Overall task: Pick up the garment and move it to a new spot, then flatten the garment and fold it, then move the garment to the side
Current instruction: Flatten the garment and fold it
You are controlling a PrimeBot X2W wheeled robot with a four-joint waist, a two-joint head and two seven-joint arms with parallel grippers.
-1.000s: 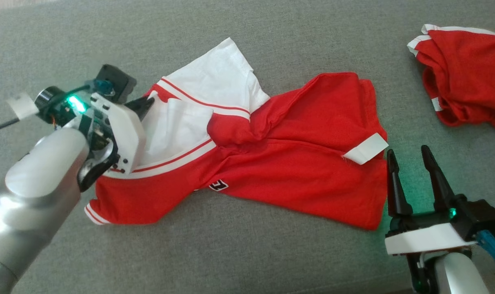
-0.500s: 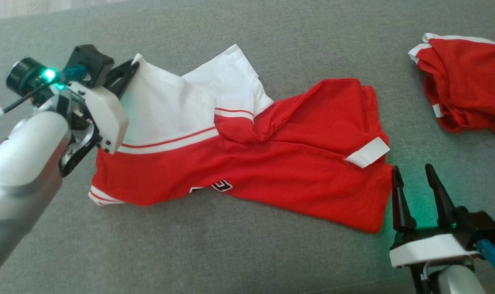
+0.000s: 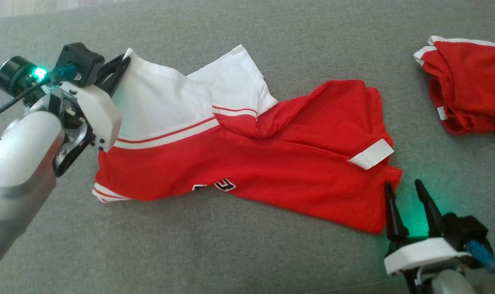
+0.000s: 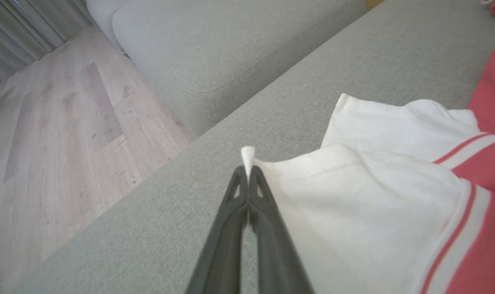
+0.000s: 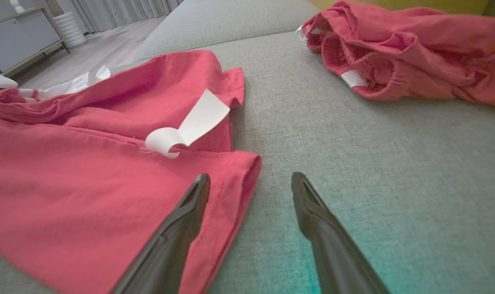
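Garment (image 3: 247,163) corner tight inside left end effector (image 4: 247,170)

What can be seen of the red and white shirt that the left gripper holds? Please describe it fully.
The shirt is soft cloth, red with a white part and red-and-white stripes. It lies lengthwise on the grey cushion, mostly flat but creased in the middle. A white label sticks out near its hem, and a black-and-white print is half hidden at its near edge. The left gripper, jaws shut, pinches a white corner. The right gripper, jaws open, is at the red hem corner.
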